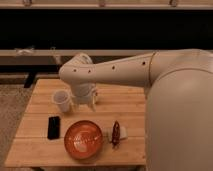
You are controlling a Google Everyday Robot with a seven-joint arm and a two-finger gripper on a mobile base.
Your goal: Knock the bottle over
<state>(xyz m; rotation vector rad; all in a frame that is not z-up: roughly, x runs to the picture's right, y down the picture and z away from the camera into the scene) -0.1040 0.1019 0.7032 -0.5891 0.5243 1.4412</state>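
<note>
- The gripper (84,102) hangs wrist-down over the back half of the wooden table (125,102), just beside the white cup (61,99), on the cup's right in the camera view.
- I take the bottle (93,95) to be the slim whitish shape tight against the gripper's right edge. It blends into the pale wrist, so I cannot tell if they touch.
- It looks upright, long axis vertical, roughly cup height.
- The gripper is partly open.
- My judgement: a sideways push rightward in the view, high on the bottle, should tip it. Pushing leftward risks hitting the cup.
- The black phone (53,127), orange bowl (83,140) and dark red stick (115,134) lie well apart, toward the front edge.
</note>
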